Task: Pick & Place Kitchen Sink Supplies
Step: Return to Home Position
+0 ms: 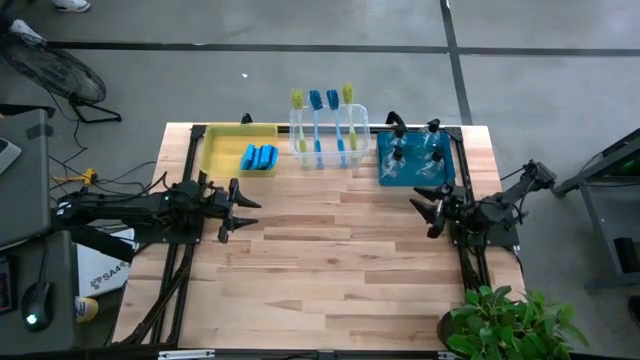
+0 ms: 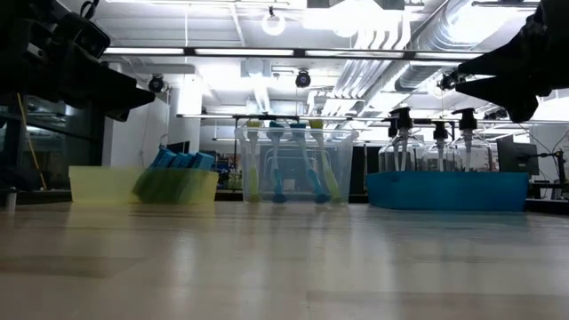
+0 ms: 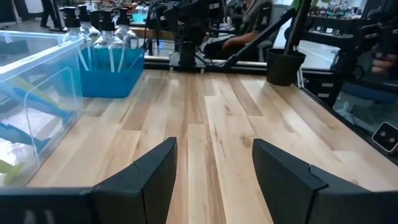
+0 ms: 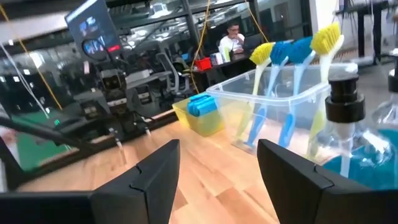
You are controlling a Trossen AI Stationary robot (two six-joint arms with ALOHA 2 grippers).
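Left gripper (image 1: 243, 210) and right gripper (image 1: 422, 215): both released, empty, above the table (image 1: 330, 265). Beyond: blue sponges (image 1: 259, 158), count unclear, in yellow bin (image 1: 214, 150); 4 dish brushes (image 1: 316, 128) in clear bin (image 1: 363, 138); at least 3 spray bottles (image 1: 432, 150) in teal bin (image 1: 384, 176).

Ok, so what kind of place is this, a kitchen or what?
Probably a robotics lab, not a kitchen: left gripper and right gripper hover open over a wooden table, exposed ducts run overhead, and a person sits among monitors behind.

I've got both arms held well above the table at their own sides, left gripper (image 1: 243, 210) and right gripper (image 1: 425, 215) pointing toward each other (fingers parted on both).
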